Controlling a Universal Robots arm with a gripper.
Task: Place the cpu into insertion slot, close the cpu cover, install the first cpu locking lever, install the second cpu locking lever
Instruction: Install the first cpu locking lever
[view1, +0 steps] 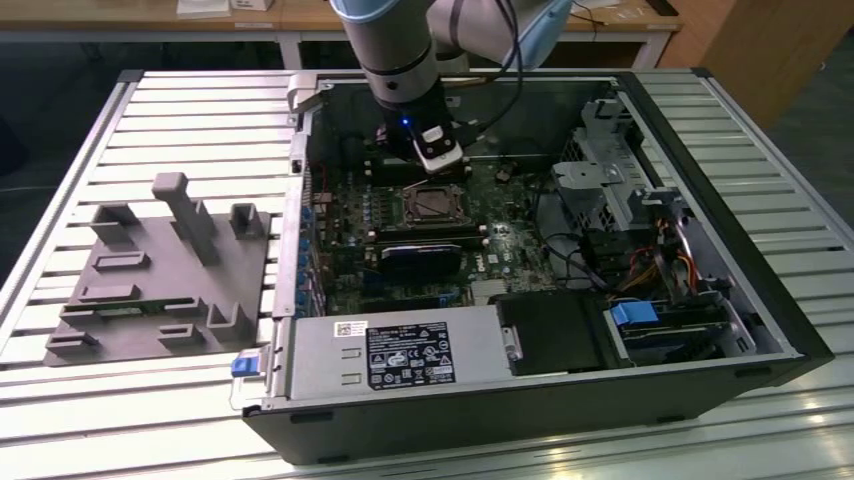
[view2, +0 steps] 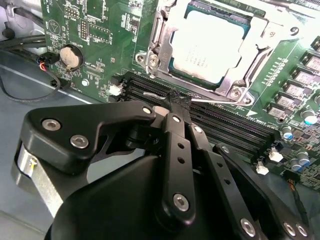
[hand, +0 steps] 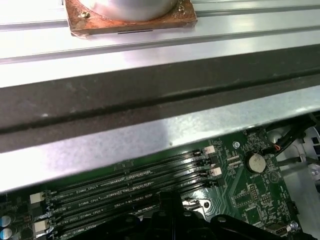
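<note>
Gripper closed, fingertips at thin wire lever beside memory slots. Cpu seated in insertion slot, framed by cpu cover laid flat, on motherboard.

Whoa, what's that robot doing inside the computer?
A robot arm is reaching into an open computer that lies on its side. The cpu is already in place on the green board, and the metal cover is closed over it. The gripper has its fingers together and is right at a thin metal lever beside the cover.
</note>
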